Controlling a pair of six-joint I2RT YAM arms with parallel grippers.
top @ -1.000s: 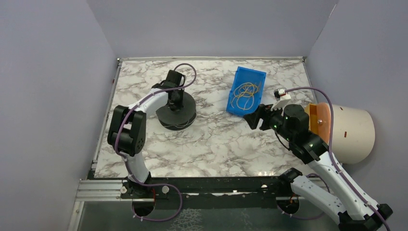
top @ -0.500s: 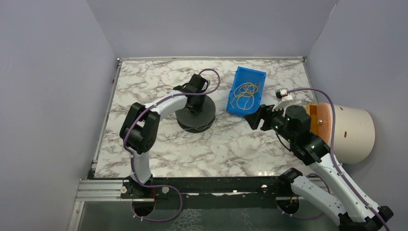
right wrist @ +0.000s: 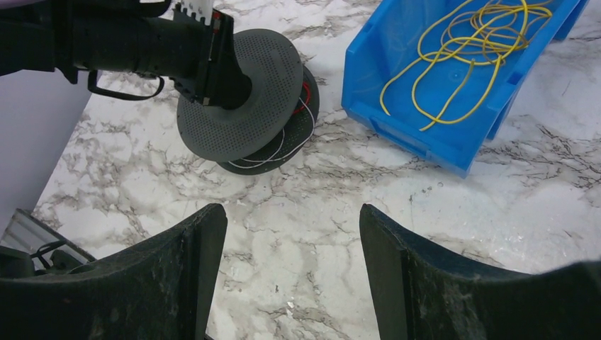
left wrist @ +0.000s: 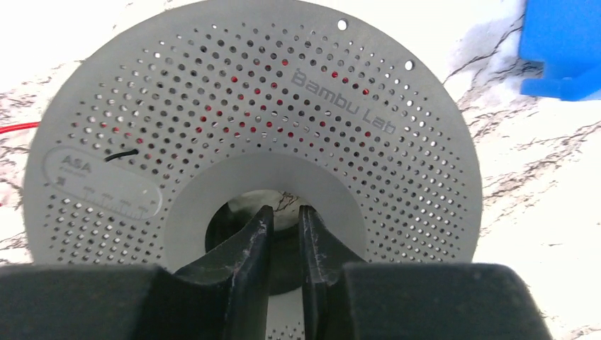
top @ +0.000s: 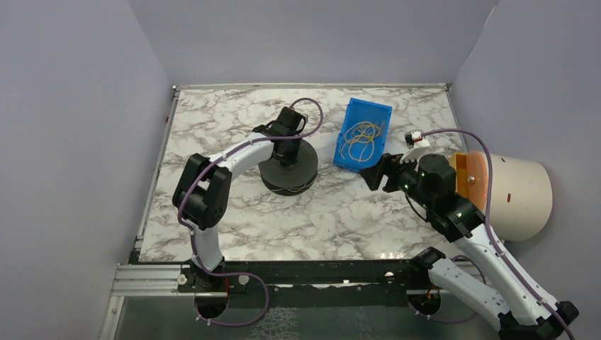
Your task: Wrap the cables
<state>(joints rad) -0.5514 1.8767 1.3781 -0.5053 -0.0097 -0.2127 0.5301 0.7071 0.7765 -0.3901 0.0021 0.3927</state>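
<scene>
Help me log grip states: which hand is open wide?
The right hand, spread wide and holding nothing. The left hand is nearly closed inside the spool's hub.

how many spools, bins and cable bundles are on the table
spool: 1
blue bin: 1
yellow cable bundle: 1
total: 3
</scene>
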